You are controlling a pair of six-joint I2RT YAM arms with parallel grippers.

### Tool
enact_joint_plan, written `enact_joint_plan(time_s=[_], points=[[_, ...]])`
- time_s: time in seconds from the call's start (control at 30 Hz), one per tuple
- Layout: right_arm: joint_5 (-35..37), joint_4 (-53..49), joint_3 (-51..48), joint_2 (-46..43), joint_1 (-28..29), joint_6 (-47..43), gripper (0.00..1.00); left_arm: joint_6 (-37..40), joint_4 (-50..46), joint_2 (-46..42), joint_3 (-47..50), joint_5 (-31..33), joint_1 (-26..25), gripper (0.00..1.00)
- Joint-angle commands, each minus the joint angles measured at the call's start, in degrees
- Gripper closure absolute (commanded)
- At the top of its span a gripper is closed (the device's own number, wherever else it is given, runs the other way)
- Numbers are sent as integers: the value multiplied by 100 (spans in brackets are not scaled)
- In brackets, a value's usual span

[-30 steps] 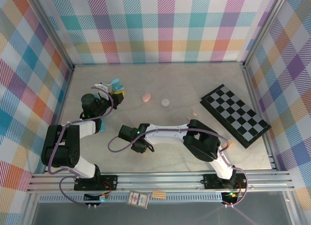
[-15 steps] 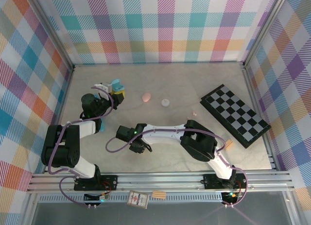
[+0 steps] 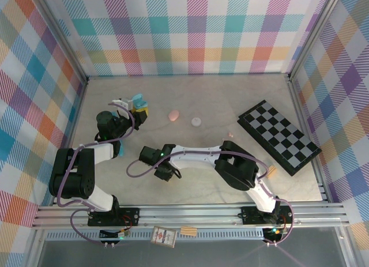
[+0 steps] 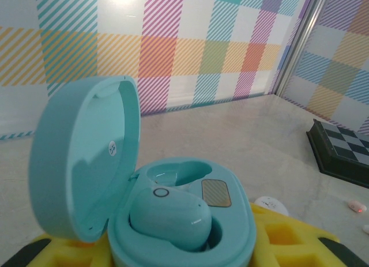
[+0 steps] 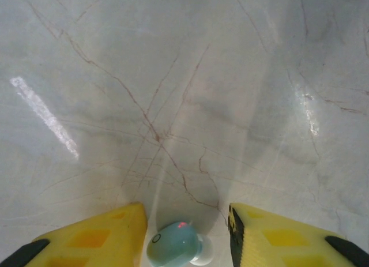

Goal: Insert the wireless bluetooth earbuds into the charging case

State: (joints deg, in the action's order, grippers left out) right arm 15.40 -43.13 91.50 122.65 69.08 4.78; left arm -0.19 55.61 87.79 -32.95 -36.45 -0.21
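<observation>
My left gripper point(image 3: 137, 109) is shut on the base of a teal charging case point(image 4: 184, 221) at the table's back left. The case's lid point(image 4: 86, 157) stands open. One teal earbud point(image 4: 170, 216) sits in the nearer socket, and the socket behind it point(image 4: 173, 173) is empty. In the right wrist view a second teal earbud point(image 5: 173, 244) with a white tip lies on the marble between my right gripper's point(image 5: 185, 221) yellow fingers. It is close to the left finger point(image 5: 98, 235), with a gap to the right one. The right gripper point(image 3: 164, 172) is open, low over the table's middle left.
A pink pebble-like case point(image 3: 173, 115) and a white one point(image 3: 196, 121) lie behind the right arm. A tiny pink nub point(image 3: 230, 135) rests near a black-and-white chessboard point(image 3: 279, 137) at the right. Checked walls and metal posts enclose the table point(image 3: 230, 100).
The right gripper's fingers have spread apart around the teal earbud, and that arm has shifted slightly. The left arm and the case have not moved.
</observation>
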Motion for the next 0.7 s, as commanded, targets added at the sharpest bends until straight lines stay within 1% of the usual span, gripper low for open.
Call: enact_joint_plan(time_s=[0.0, 0.17, 0.4, 0.67], points=[[-1086, 28, -115, -112, -83, 101, 50, 124, 95, -102, -168, -135, 67, 69], [-1378, -72, -112, -2, -88, 153, 48, 150, 50, -137, -177, -117, 67, 69], [-1941, 136, -555, -411, -81, 439, 48, 152, 53, -152, -167, -77, 82, 69], [-2032, 171, -855, -761, -62, 544, 48, 146, 37, -179, -186, -81, 77, 69]])
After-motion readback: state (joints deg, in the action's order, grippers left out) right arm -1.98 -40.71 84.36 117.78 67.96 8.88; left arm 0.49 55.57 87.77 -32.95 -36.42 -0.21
